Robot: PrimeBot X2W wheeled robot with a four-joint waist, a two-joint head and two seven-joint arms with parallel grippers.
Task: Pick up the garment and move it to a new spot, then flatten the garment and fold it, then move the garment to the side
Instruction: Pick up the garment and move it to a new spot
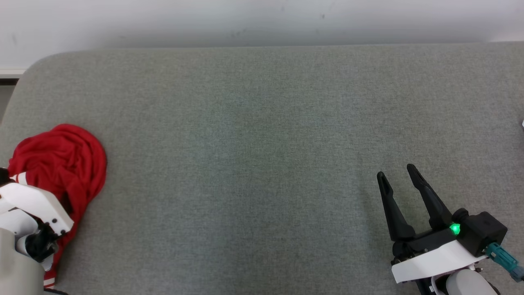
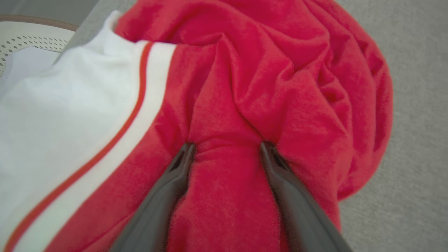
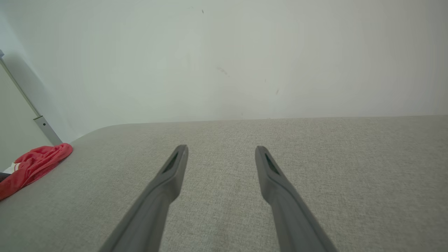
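A red garment [image 1: 61,159] with white, red-striped trim [image 2: 52,115] lies crumpled at the left edge of the grey cushioned surface [image 1: 262,143]. In the left wrist view my left gripper [image 2: 226,145] is open, its fingertips [image 2: 185,154] pressed into the red cloth [image 2: 280,70] with a raised fold between them. From the head view, the left arm's white wrist housing [image 1: 37,209] covers the garment's near part. My right gripper [image 1: 396,172] hovers open over bare cushion at the lower right, far from the garment [image 3: 35,162], nothing between its fingers [image 3: 221,149].
A pale wall [image 1: 262,20] runs behind the surface. The surface's far left corner is rounded [image 1: 37,65], with the drop-off just beyond the garment. A white perforated object [image 2: 21,38] sits past that edge. A metal post [image 3: 42,122] stands off the left side.
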